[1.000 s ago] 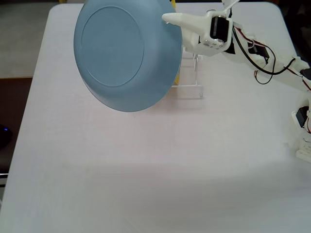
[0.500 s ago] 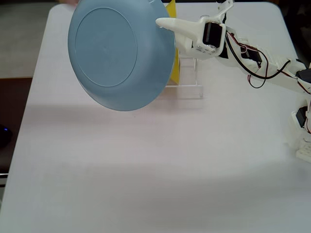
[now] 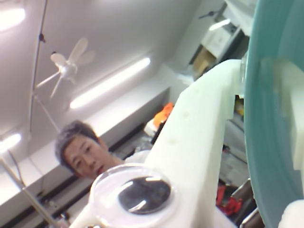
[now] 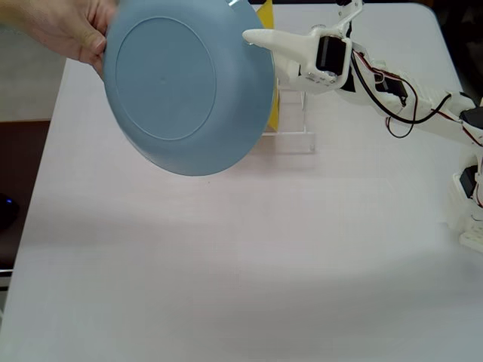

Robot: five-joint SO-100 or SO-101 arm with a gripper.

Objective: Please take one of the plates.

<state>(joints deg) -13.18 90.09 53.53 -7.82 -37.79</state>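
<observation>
The light blue plate (image 4: pixel 189 87) hangs tilted above the table's far left in the fixed view, its underside facing the camera. My white gripper (image 4: pixel 256 38) is shut on the plate's right rim, and one finger lies across the rim. A person's hand (image 4: pixel 72 30) grips the plate's left rim from the top left corner. In the wrist view the plate's edge (image 3: pixel 266 123) sits between my two white fingers (image 3: pixel 199 142), with the gripper (image 3: pixel 251 85) closed on it.
A white wire rack (image 4: pixel 296 137) stands behind the plate with a yellow plate (image 4: pixel 269 83) upright in it. My arm (image 4: pixel 423 105) reaches in from the right edge of the white table (image 4: pixel 241 264). The wrist view shows a person's face (image 3: pixel 83 154) and a ceiling fan (image 3: pixel 66 69).
A hand has come in from the top left and taken the plate's left rim. The plate has shifted slightly; my gripper has barely moved.
</observation>
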